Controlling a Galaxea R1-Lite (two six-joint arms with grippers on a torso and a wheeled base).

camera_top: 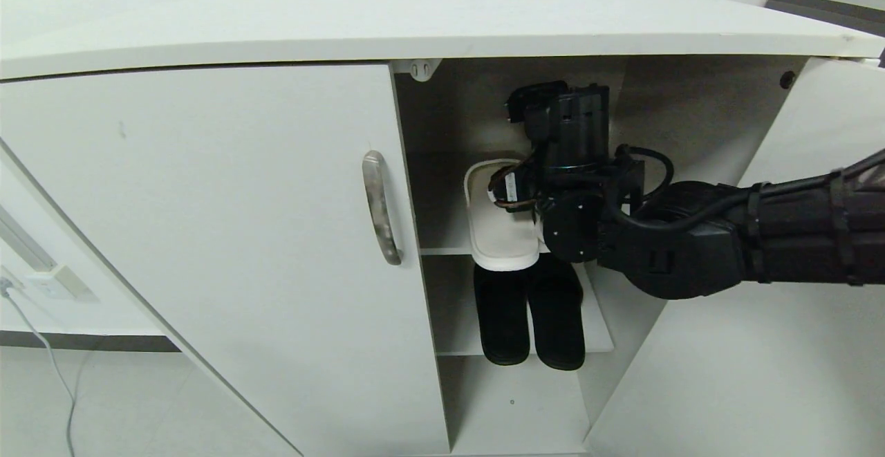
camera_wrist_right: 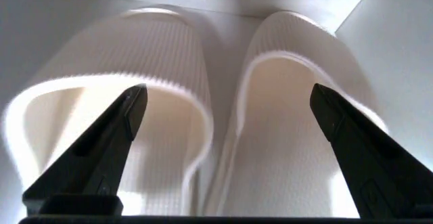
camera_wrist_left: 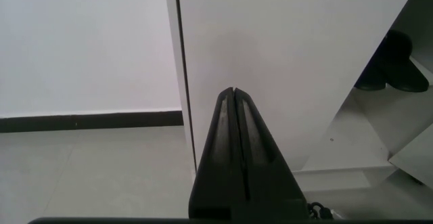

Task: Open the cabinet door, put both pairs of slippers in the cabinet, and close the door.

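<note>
The white cabinet [camera_top: 415,28] has its right door [camera_top: 760,374] swung open and its left door [camera_top: 207,236] closed. A pair of white slippers [camera_top: 501,236] [camera_wrist_right: 135,116] lies on the upper shelf, heels toward the front edge. Black slippers [camera_top: 529,319] [camera_wrist_left: 396,65] lie side by side on the shelf below. My right gripper [camera_top: 553,115] [camera_wrist_right: 229,95] is inside the cabinet just above the white pair, open, with one finger over each slipper and nothing held. Low in front of the closed left door, my left gripper [camera_wrist_left: 233,92] is shut and holds nothing.
A metal handle [camera_top: 380,208] sits on the closed left door. The bottom compartment [camera_top: 511,402] lies under the black slippers. A wall socket [camera_top: 48,277] with a hanging cable is at the far left, above the grey floor [camera_wrist_left: 88,170].
</note>
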